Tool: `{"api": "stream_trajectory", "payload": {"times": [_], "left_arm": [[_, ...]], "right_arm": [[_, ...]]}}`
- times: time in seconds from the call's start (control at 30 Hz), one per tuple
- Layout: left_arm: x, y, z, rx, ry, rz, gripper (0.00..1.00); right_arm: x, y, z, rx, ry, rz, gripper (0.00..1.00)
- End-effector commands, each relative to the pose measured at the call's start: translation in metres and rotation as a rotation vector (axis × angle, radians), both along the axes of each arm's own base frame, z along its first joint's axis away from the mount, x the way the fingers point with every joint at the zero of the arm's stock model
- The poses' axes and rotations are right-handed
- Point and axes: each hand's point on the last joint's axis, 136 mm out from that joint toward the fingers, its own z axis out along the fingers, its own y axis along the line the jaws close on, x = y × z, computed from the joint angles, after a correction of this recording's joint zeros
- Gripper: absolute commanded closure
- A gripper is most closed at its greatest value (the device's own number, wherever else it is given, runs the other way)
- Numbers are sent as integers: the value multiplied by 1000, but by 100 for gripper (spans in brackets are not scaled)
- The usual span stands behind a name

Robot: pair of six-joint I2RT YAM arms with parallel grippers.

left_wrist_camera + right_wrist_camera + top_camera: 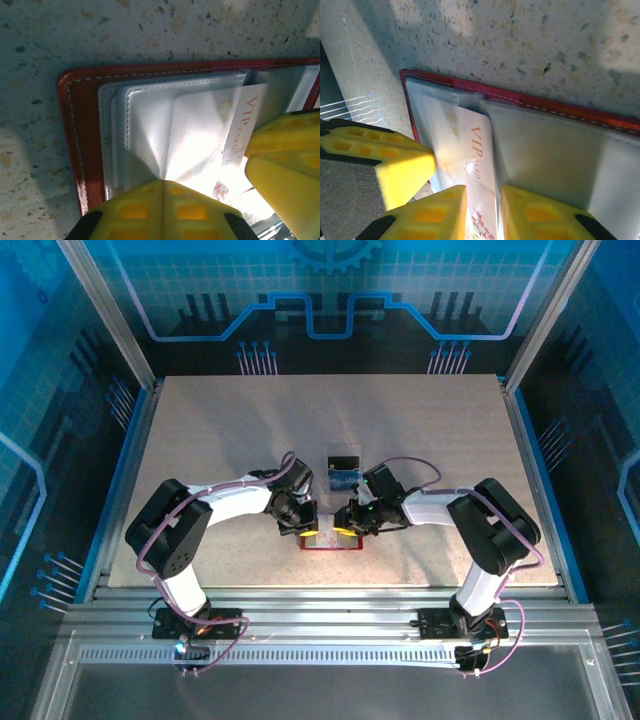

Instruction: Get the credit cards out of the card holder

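One pale card (479, 165) printed "VIP CARD" sits partly slid out of a clear pocket (165, 130) in the open red wallet (75, 150). The wallet lies flat on the table (220, 440), near the front edge and midway between your two arms.

Your right gripper (482, 200) points down onto it with its jaws a little apart, one yellow finger on each side of the bare strip of card. You cannot tell whether they press on it. Your left gripper (162, 187) has its jaws closed together, tips resting on the clear pocket just beside the card.

From above, both arms reach forward and fold inward at the elbows, so the left gripper (303, 530) and right gripper (350, 525) nearly meet over the wallet. Two more cards, one blue (342, 481) and one dark (343, 461), lie on the table just beyond the grippers.
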Motion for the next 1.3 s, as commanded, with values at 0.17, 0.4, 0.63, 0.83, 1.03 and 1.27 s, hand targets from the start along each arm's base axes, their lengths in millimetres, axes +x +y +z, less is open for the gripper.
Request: {"api": "stream_trajectory", "payload": {"times": [0.17,0.4,0.63,0.83,1.03,1.27], "left_arm": [[-11,8,-13,51,38,-14,100],[-12,8,-14,50,44,-17,100],[-12,8,-14,50,44,-16,100],[-12,8,-14,50,46,-18,100],[-14,9,-16,53,50,-16,100],[-13,9,-15,50,48,-16,100]], "right_arm": [[-7,-1,-9,20,34,31,75],[-7,4,2,53,25,46,75],[-5,4,16,69,-7,46,76],[-4,6,16,78,-6,47,77],[-5,7,9,83,11,41,79],[-6,5,6,70,16,35,85]]}}
